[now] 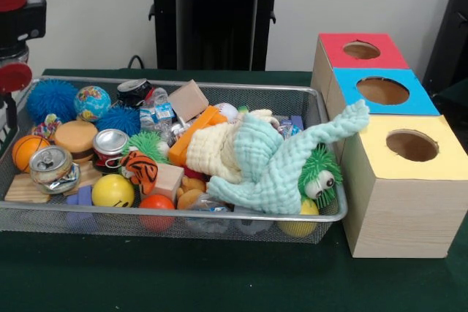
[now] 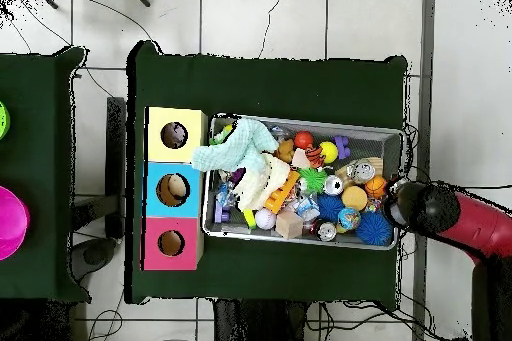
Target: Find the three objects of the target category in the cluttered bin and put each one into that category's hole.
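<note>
Front view first: red and black robot arm (image 1: 16, 42) only partly seen at the left edge, beside the wide, shallow silver wire mesh bin (image 1: 219, 223) on the dark green table (image 1: 183, 275). Gripper tips not seen, so cannot tell if open or shut, or holding anything. Bin piled full: soft mint green cloth (image 1: 274, 166) with a bumpy weave, one end hanging over the bin's right rim and touching the yellow-topped wooden box (image 1: 402, 188); cream cloth (image 1: 212, 153) just beside it; fuzzy green ball with big eyes (image 1: 319, 174); shiny crushed metal can (image 1: 51, 166); smooth yellow smiley ball (image 1: 112, 191); spiky blue ball (image 1: 51, 99); little globe ball (image 1: 92, 101); orange basketball (image 1: 28, 150); plain wooden block (image 1: 189, 100). Three boxes in a row right of the bin, each with a round hole on top: yellow nearest, blue-topped box (image 1: 384, 91) next, red-topped box (image 1: 362, 50) farthest. Overhead view next: arm (image 2: 450, 215) reaching in from the right, its round black end at the bin's (image 2: 300, 239) right end, over the rim. Mint cloth (image 2: 240, 147) stretched toward the yellow box (image 2: 176, 135). Blue box (image 2: 174, 189) in the middle, red box (image 2: 172, 243) below it.
</note>
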Controlling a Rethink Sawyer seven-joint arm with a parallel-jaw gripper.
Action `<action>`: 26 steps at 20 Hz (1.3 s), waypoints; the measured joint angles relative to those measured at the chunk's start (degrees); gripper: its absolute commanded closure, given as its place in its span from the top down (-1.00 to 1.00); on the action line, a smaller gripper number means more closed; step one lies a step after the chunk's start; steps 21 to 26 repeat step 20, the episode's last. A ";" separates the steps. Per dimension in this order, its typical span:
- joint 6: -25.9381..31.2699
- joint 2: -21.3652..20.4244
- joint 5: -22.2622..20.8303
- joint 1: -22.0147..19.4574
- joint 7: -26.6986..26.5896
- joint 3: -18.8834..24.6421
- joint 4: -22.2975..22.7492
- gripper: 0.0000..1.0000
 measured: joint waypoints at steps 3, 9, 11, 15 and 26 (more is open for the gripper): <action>0.01 -1.39 1.01 1.07 0.00 0.05 0.00 1.00; 0.01 -4.47 2.77 3.39 0.00 0.03 0.02 1.00; 0.02 -5.41 3.21 4.32 0.00 -0.04 0.03 1.00; 0.02 -6.56 3.84 5.68 0.00 -0.12 -0.12 1.00; 0.02 -6.79 3.87 6.99 0.00 -0.23 -0.81 1.00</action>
